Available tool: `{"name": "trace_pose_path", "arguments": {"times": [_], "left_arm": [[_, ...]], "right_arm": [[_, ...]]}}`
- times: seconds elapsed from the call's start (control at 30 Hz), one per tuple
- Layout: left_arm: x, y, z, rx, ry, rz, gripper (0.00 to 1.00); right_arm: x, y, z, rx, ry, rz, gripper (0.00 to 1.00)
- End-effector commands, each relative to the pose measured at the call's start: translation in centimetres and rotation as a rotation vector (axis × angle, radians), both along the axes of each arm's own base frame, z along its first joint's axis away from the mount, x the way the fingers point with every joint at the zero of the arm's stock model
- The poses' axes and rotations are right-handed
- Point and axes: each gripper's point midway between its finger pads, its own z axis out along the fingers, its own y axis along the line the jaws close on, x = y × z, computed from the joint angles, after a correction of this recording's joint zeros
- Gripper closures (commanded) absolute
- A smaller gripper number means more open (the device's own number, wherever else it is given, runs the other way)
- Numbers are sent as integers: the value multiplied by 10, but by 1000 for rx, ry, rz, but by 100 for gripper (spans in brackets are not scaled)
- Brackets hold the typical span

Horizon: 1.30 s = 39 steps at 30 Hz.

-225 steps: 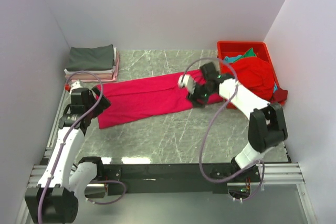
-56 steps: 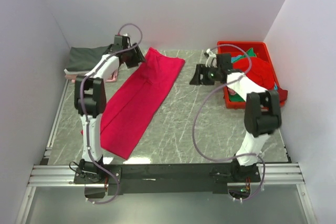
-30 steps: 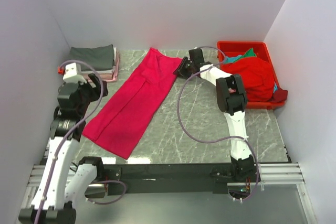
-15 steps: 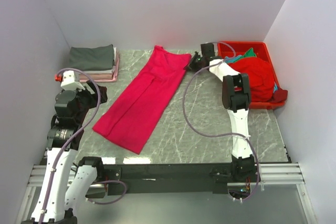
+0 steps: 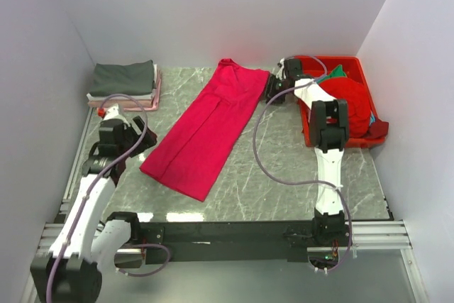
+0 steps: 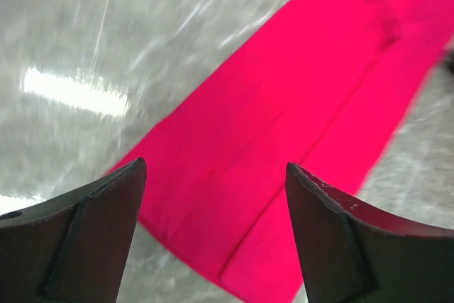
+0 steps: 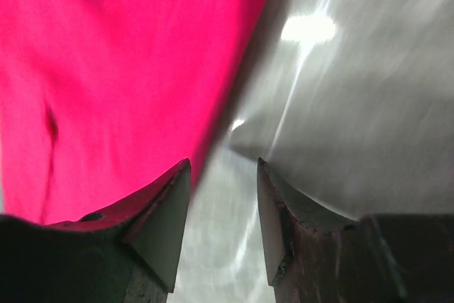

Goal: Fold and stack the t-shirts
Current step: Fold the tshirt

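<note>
A large crimson-pink t-shirt (image 5: 209, 129), folded into a long strip, lies diagonally from the back middle of the table to the front left. It also crosses the left wrist view (image 6: 298, 118) diagonally and fills the left part of the right wrist view (image 7: 120, 69). My left gripper (image 5: 131, 140) is open and empty, hovering left of the strip's near end (image 6: 213, 168). My right gripper (image 5: 272, 92) is open just right of the shirt's far right edge, with bare table between its jaws (image 7: 223, 164). A folded stack (image 5: 124, 79), dark grey shirt on top, sits at the back left.
A red plastic bin (image 5: 328, 60) at the back right holds a red shirt (image 5: 347, 101) and a teal one (image 5: 328, 74). White walls close in the back and both sides. The grey marble table (image 5: 284, 168) shows right of the strip.
The crimson-pink strip has turned and slid right and towards the back. My right gripper has moved right towards the bin. My left arm has drawn back to the left front.
</note>
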Motion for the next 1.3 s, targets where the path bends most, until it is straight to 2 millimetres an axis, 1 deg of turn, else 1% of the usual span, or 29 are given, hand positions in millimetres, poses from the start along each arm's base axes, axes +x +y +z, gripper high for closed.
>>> {"name": "trace_pose_path", "arguments": {"times": [0.0,0.03,0.07,0.1,0.13,0.17,0.2,0.23,0.27,0.3,0.33,0.37,0.4,0.43,0.47,0.5,0.53,0.57,0.63,0.7,0.73,0.77,0.87,0.97,1.0,1.1,1.17,1.23,1.27], "left_arm": [[6,6,-27,-44,100,93,16],[9,9,-39,-34,148,108,16],[16,8,-36,-37,149,99,17],[20,6,-37,-10,160,61,17],[27,5,-47,9,196,39,17],[34,1,-44,59,192,-49,18],[38,-3,-48,77,208,-109,20],[40,-7,-63,93,269,-166,23],[45,-9,-61,134,279,-239,25],[46,-7,-67,160,309,-258,27],[47,-2,-82,195,366,-266,29],[49,4,-86,252,381,-294,31],[49,9,-93,282,401,-295,32],[48,6,-104,274,433,-323,35],[49,2,-107,278,439,-366,40],[47,5,-112,288,472,-361,42],[46,6,-122,287,509,-370,43],[48,6,-123,297,514,-384,43],[42,8,-136,301,579,-390,46],[43,8,-138,297,596,-386,49],[39,6,-142,284,622,-396,50],[40,6,-143,274,630,-387,52],[32,-2,-150,233,679,-406,58],[24,-12,-155,187,738,-423,71],[21,-14,-158,170,760,-425,85],[15,-19,-159,122,804,-397,99],[11,-21,-159,90,822,-349,99],[8,-31,-150,28,799,-339,99],[0,-39,-149,-25,807,-322,99]], "right_arm": [[-44,8,43,-40,-66,231,50],[-60,18,62,-3,-126,367,50],[-84,25,60,48,-94,441,50],[-99,32,65,78,-119,526,49],[-114,41,90,117,-205,636,43],[-137,48,86,137,-191,696,37],[-149,53,91,138,-213,747,31],[-159,57,110,108,-305,826,25],[-180,65,107,109,-296,884,24],[-188,69,111,85,-322,921,24],[-197,71,129,44,-409,976,24],[-208,71,126,23,-420,1001,24],[-217,79,133,4,-460,1032,24],[-225,79,153,-37,-553,1057,23],[-230,81,151,-65,-599,1067,23],[-232,82,157,-104,-654,1063,21],[-239,81,183,-131,-777,1064,15],[-240,82,177,-134,-862,1057,14],[-249,83,192,-97,-934,983,12],[-280,86,180,-16,-887,1128,15],[-293,96,174,35,-909,1265,23],[-312,95,180,92,-838,1327,24],[-315,101,180,139,-820,1377,24],[-310,101,183,115,-853,1345,24],[-312,101,190,109,-871,1334,24],[-312,100,194,94,-895,1324,23],[-316,97,191,63,-884,1336,23],[-329,101,181,16,-929,1453,23],[-349,94,166,14,-862,1528,23]]}}
